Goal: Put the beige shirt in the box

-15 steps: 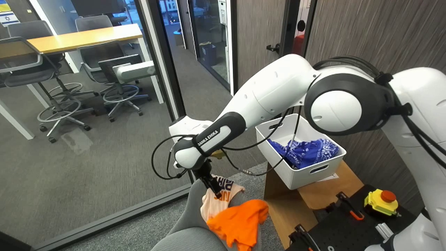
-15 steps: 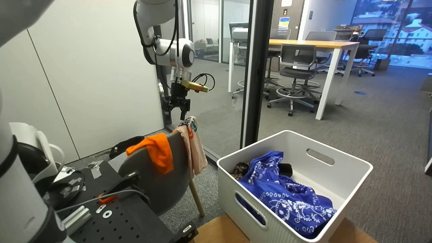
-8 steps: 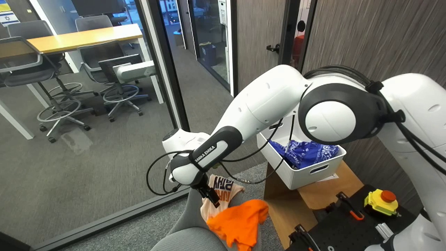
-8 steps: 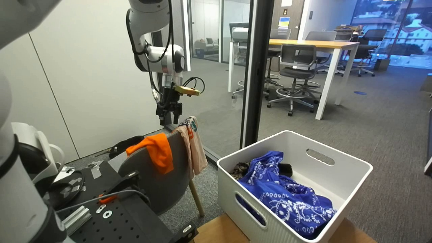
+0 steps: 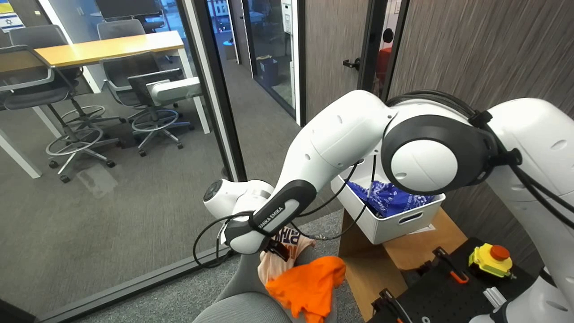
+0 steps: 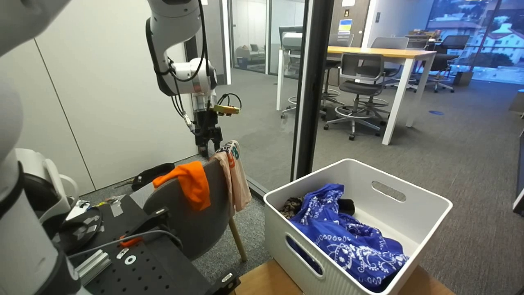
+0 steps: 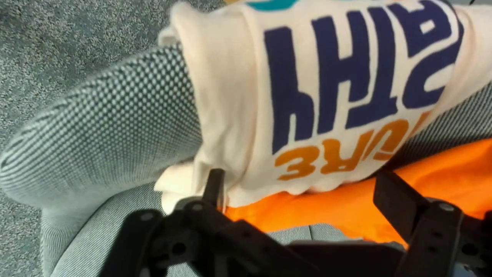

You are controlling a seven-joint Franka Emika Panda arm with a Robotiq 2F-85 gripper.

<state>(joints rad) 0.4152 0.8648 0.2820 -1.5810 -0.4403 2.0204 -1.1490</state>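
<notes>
Gripper [image 7: 303,189], fingers apart, close by the beige shirt [image 7: 326,96] draped over the chair back [image 7: 115,127].
Whether they touch is unclear; the wrist view crops the shirt at top and right. In an exterior view the arm [image 5: 332,139] hides part of the box [image 5: 388,231], where blue cloth [image 6: 348,241] partly covers dark things [image 6: 346,206] too buried to name.

Beige shirt [image 7: 323,90]: matt cloth. Chair [image 7: 127,123]: coarse-woven fabric. Box [image 6: 276,237]: matt plastic, finely ribbed outside. Arm [image 5: 334,137]: smooth, glossy shell. Gripper [image 7: 301,192]: dull; metal or plastic, blurred, cannot tell.
</notes>
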